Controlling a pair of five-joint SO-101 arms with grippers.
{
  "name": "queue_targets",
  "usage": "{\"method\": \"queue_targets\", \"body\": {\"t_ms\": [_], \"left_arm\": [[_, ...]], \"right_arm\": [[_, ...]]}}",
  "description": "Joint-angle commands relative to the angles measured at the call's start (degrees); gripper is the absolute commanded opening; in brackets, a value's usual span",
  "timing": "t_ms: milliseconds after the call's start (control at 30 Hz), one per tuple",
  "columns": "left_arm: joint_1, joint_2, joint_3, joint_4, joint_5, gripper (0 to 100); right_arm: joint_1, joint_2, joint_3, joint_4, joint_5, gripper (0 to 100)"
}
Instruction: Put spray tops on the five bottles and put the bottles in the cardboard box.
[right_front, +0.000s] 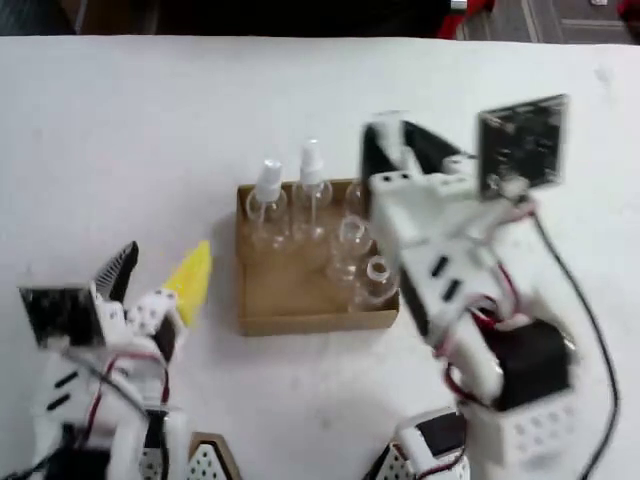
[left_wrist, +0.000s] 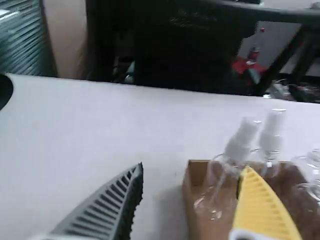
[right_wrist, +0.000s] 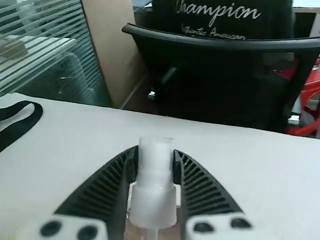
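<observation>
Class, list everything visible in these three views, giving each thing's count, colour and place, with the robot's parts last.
cardboard box: one, brown, table centre.
topped bottles: two, clear with white tops, upright in the box's far left.
open bottles: at least two, clear, box's right side.
spray top: one, white, in the right gripper.
table: one, white.
chair: one, black, behind the table.
strap: one, black, on the table.
left gripper: one, black and yellow, open, left of the box.
right gripper: one, black, shut on the spray top.
</observation>
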Motion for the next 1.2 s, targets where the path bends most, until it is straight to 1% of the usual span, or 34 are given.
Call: {"method": "queue_targets", "body": {"t_ms": [0,100,200,267,333,433,567,667,733,833,967,1067,1167], "left_arm": [[13.9,0.7,-14.5,4.6,-0.3,29],[23.6,0.7,-18.5,4.4,-0.2,29],[31.3,0.8,-20.7,4.2,0.6,29],[35.0,1.1,-20.9,4.0,2.3,29],[36.8,1.1,-18.8,3.2,3.0,29],[37.0,0.7,-13.9,1.2,2.9,29],[36.3,0.7,-10.5,-1.2,2.6,29],[32.1,0.7,-8.5,-4.4,2.6,29],[28.8,0.7,-6.2,-7.3,2.9,29],[26.7,0.7,-1.8,-10.9,3.0,29],[26.3,0.7,1.1,-11.6,3.0,29],[26.2,0.7,1.4,-11.5,3.1,29],[26.2,0.7,1.3,-11.5,3.1,29]], "right_arm": [[-5.6,-1.3,5.0,-8.0,-1.8,1.5],[-8.0,-1.5,7.0,-9.5,-1.8,1.5],[-9.5,-1.5,7.8,-9.5,-1.8,1.5],[-11.8,-1.5,8.0,-9.2,-1.8,1.5],[-15.1,-1.5,8.0,-8.0,-1.8,1.5],[-20.2,-1.8,7.8,-7.8,-1.8,1.5],[-21.6,-4.3,8.1,-7.1,-1.8,1.5],[-21.8,-6.6,8.1,-3.6,-1.8,1.5],[-23.4,-8.6,8.1,-1.0,-1.8,1.5],[-25.9,-11.5,8.1,1.2,-1.8,1.5],[-26.1,-14.1,8.1,1.5,-1.7,1.5],[-24.3,-14.9,8.1,1.5,-1.7,1.5],[-24.1,-14.7,8.1,1.5,-1.7,1.5]]}}
